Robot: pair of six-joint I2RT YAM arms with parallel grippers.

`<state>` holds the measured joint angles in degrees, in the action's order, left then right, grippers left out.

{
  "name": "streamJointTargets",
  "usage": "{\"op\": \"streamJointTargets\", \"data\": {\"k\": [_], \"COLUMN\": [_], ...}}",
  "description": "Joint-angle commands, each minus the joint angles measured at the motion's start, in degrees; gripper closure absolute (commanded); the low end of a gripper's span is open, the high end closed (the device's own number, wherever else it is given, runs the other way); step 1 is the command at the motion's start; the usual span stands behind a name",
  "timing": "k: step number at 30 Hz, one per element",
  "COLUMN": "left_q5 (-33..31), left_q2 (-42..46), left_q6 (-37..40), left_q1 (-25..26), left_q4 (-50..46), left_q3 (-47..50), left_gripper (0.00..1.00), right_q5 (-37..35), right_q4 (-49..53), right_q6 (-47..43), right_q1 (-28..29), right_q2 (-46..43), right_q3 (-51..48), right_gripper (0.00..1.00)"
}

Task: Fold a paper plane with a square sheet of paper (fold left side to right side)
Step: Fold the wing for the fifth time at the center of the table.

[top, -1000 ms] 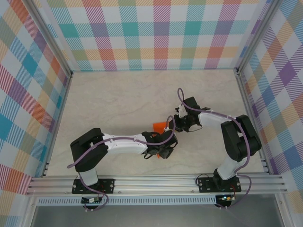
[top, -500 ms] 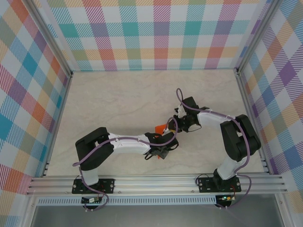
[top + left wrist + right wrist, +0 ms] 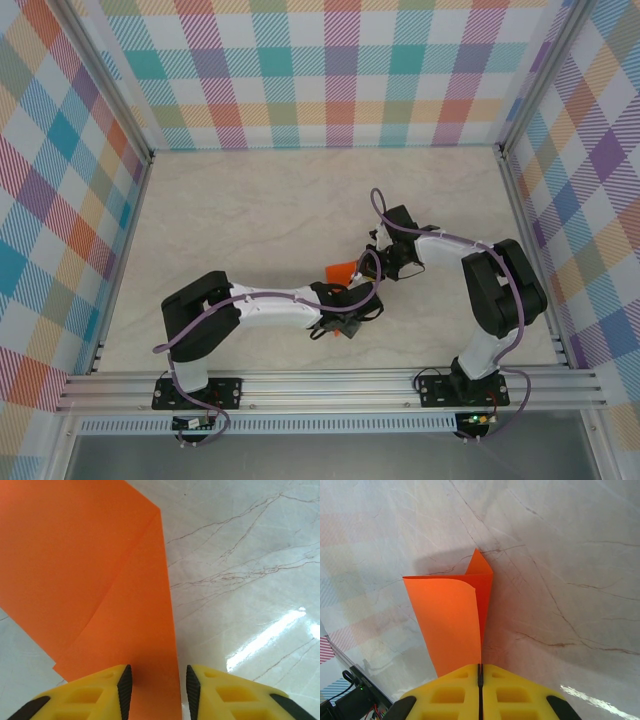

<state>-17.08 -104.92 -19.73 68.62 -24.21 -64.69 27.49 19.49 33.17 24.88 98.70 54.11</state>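
The square sheet of paper point(image 3: 340, 268) is bright orange and lies mid-table, creased with one flap folded over. In the right wrist view the paper point(image 3: 450, 620) stands up from the marble with a curled flap, and my right gripper point(image 3: 480, 672) is shut on its near edge. That right gripper point(image 3: 375, 264) sits just right of the sheet. In the left wrist view the paper point(image 3: 85, 565) lies flat with a diagonal crease. My left gripper point(image 3: 156, 690) is open, its jaws a narrow gap apart, straddling the sheet's right edge. From above, the left gripper point(image 3: 350, 300) is over the paper's lower part.
The marble tabletop point(image 3: 250, 220) is bounded by plaid walls and an aluminium frame rail point(image 3: 330, 385) at the near edge. Both arms crowd the centre, with purple cables looping over them.
The left gripper has stayed at the paper and its jaws have narrowed around the sheet's edge. The right gripper has stayed shut on the paper, shifting only slightly.
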Motion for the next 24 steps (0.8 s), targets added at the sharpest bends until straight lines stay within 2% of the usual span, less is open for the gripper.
{"op": "streamJointTargets", "data": {"k": [1,10,19,22,24], "left_q5": [-1.46,-3.67,-3.76,-4.01,-4.03], "left_q2": [-1.15,-1.32,-1.49,-1.27,-0.99], "left_q6": [-1.11,-2.04,-2.40,-2.66,-2.78], "left_q1": [1.08,1.04,1.00,1.06,1.07], "left_q4": [-2.60,-3.33,-3.62,-3.74,-3.68], "left_q3": [-1.20,-0.87,-0.96,-1.06,-1.06], "left_gripper": [0.67,0.71,0.84,0.87,0.88], "right_q5": [-0.24,0.27,0.46,0.16,-1.05], "right_q4": [1.51,1.83,2.05,1.80,2.37], "right_q6": [0.68,0.56,0.40,0.41,0.41], "right_q1": [0.54,0.60,0.61,0.53,0.27], "right_q2": [0.43,0.17,-0.76,-1.84,-3.55], "right_q3": [1.26,1.26,1.35,1.26,1.35], "right_gripper": [0.93,0.93,0.91,0.83,0.73]}}
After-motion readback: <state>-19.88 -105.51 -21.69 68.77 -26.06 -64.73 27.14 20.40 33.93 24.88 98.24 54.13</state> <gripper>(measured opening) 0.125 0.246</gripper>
